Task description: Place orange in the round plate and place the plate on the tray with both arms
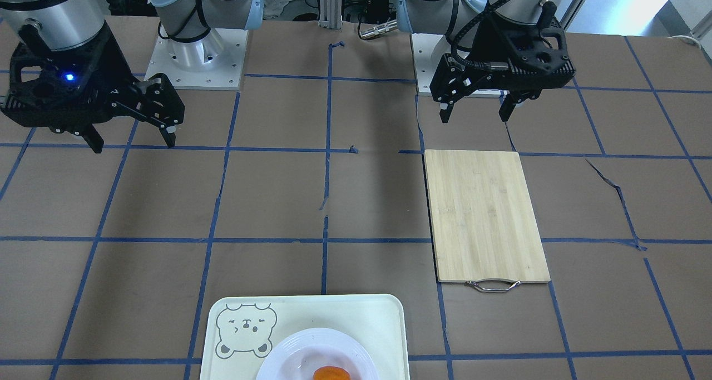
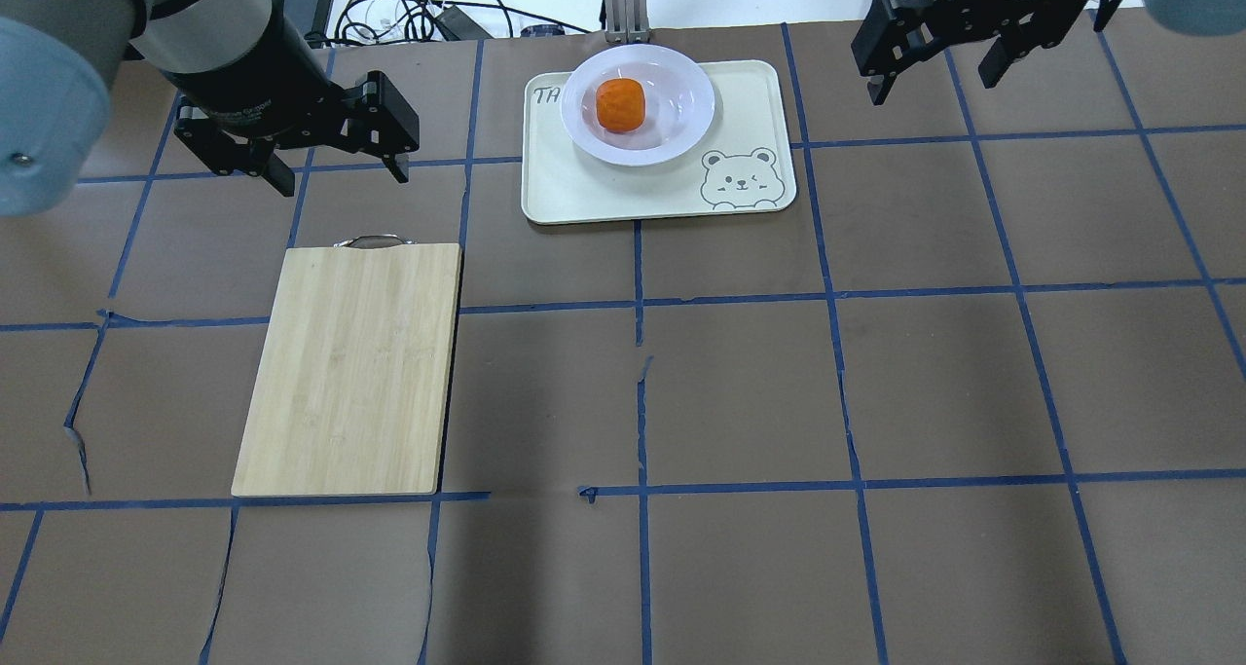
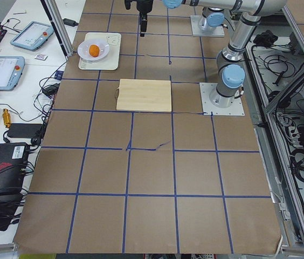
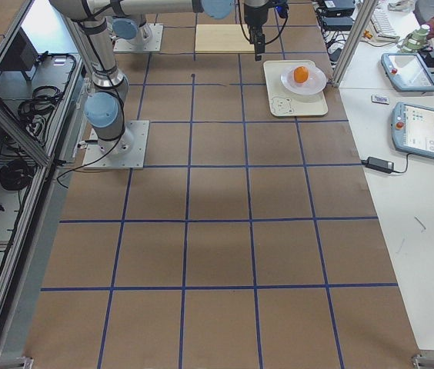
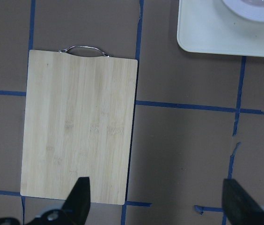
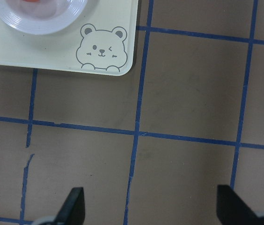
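The orange (image 2: 620, 104) sits in the sunken centre of the white round plate (image 2: 681, 110). The plate rests on the cream tray (image 2: 584, 193) with the bear outline, at the table's far edge in the overhead view. My left gripper (image 2: 343, 180) hangs open and empty to the left of the tray, above the handle end of the cutting board. Off to the tray's right, my right gripper (image 2: 933, 88) is open with nothing held. Both grippers are well apart from the plate. In the front-facing view the orange (image 1: 331, 374) is cut off by the bottom edge.
A bamboo cutting board (image 2: 350, 368) with a metal handle lies on the left half of the brown, blue-taped table. Cables and a metal post stand just beyond the tray. Tablets and a keyboard lie on the side desks.
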Robot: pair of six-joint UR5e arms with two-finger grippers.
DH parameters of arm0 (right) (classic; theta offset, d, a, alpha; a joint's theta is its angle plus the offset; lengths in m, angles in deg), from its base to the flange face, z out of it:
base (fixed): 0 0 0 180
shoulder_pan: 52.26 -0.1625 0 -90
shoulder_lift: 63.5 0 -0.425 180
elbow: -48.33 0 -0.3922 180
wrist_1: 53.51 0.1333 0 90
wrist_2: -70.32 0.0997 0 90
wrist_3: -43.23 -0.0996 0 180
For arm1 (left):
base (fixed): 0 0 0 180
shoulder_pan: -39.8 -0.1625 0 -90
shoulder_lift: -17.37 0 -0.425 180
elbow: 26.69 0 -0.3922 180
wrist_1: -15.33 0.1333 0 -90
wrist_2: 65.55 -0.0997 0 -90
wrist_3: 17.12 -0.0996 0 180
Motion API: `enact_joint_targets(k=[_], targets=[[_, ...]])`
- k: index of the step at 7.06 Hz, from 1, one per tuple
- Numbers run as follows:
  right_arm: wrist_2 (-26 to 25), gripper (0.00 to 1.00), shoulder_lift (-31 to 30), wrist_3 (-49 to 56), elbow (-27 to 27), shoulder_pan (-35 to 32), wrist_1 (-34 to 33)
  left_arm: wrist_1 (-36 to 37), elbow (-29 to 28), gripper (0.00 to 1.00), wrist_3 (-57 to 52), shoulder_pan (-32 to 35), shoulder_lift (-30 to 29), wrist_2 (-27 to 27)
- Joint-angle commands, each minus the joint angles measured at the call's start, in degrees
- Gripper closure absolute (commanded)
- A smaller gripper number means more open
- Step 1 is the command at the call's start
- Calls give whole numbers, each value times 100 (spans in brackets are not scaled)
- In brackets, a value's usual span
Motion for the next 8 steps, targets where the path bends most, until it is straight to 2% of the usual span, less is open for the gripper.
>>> enact_joint_targets(k=[1, 8], targets=[[-50, 0, 37, -671, 79, -184, 175, -1, 0, 0, 0, 0, 0, 2], [-50, 0, -15, -656, 35, -141, 79, -80, -9, 0, 0, 0, 0, -7]])
